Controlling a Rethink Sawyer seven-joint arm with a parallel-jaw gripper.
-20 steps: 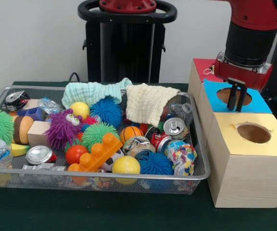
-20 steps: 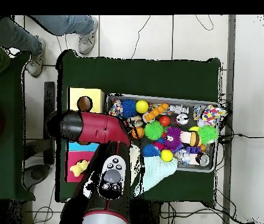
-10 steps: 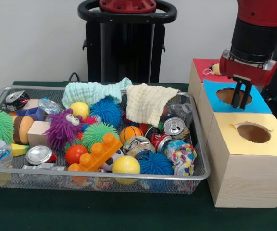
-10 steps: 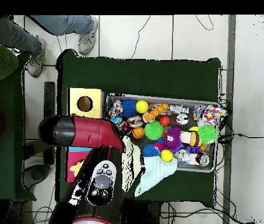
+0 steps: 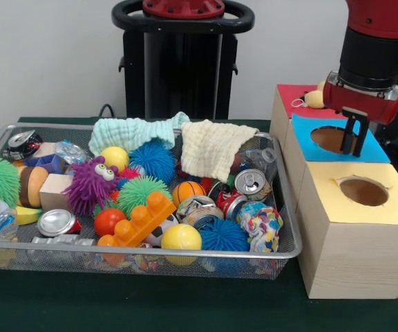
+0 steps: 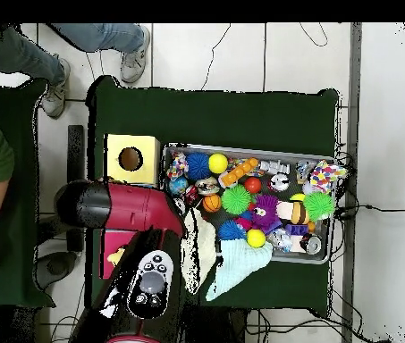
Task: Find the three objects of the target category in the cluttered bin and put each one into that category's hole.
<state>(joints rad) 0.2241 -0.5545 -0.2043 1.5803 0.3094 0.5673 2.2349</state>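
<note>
No legible writing on crushed cans [image 5: 249, 182]

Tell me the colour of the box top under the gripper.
Blue, with a round hole; the box top shows best in the front view, under the gripper.

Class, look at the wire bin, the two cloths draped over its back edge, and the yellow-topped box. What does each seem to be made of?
The silver wire mesh bin looks like bare metal: fine shiny grid, solid rim. The pale green cloth and cream cloth look like soft crinkled cotton gauze; they drape and fold. The yellow-topped box shows pale wood grain on its sides, probably unfinished wood; its top looks like matte yellow paper.
</note>
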